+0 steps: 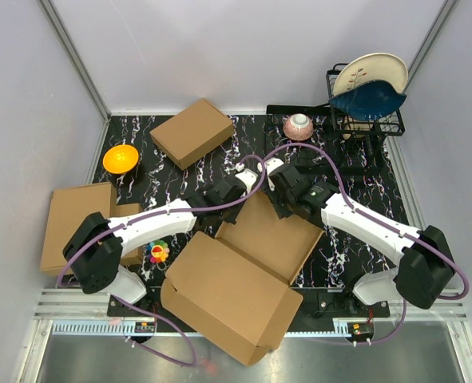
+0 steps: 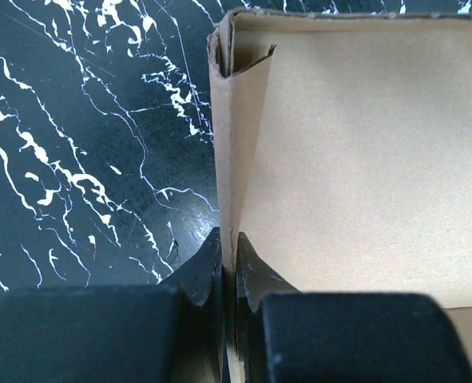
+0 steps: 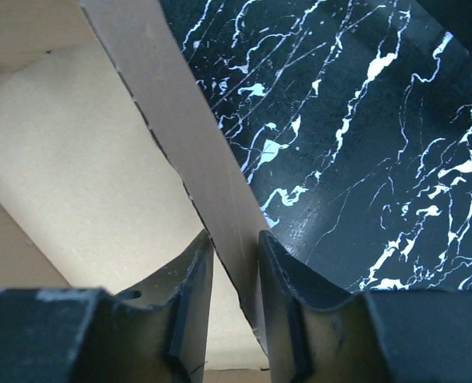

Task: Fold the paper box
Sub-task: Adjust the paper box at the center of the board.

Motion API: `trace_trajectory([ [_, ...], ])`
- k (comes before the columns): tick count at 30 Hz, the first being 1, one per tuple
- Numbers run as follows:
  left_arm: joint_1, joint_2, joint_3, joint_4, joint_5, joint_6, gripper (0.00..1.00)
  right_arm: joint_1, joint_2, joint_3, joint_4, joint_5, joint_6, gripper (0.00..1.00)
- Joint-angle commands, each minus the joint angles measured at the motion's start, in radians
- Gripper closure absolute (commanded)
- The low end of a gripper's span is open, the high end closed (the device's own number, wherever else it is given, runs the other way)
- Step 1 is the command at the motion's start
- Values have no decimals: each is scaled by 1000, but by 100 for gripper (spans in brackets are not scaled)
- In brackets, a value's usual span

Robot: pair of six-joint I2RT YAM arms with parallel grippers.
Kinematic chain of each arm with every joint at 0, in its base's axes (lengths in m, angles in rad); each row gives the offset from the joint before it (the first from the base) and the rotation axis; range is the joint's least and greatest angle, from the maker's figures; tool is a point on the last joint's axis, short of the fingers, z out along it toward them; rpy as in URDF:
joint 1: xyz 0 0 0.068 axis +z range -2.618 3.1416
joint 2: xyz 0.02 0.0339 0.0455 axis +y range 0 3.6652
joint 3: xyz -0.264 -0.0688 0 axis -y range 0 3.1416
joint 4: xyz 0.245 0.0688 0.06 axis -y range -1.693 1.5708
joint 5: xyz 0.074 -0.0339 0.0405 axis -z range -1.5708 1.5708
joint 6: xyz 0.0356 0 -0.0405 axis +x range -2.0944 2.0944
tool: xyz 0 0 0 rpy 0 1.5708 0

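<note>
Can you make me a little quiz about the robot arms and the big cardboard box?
1. True or false: the left gripper pinches a wall of the big brown corrugated cardboard paper box.
2. What stands in the black wire rack? A) dishes B) shoes C) bananas
3. Fill in: the small round bowl near the far left corner of the black marble table is ____ in colour.
Key: 1 true; 2 A; 3 orange.
</note>
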Motion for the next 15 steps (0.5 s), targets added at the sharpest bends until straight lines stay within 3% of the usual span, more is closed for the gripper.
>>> trace_trajectory([
  [1,-1,-47,10,31,23,9,93,14,4,-6,47,41,-13,69],
  [3,-1,-49,21,14,11,0,91,14,-10,-3,45,50,-11,73],
  [11,-1,-124,158,-125,-31,63,58,12,-36,13,17,73,-19,85],
  [15,-1,-176,251,-207,-54,121,52,14,-21,20,8,91,-11,86],
])
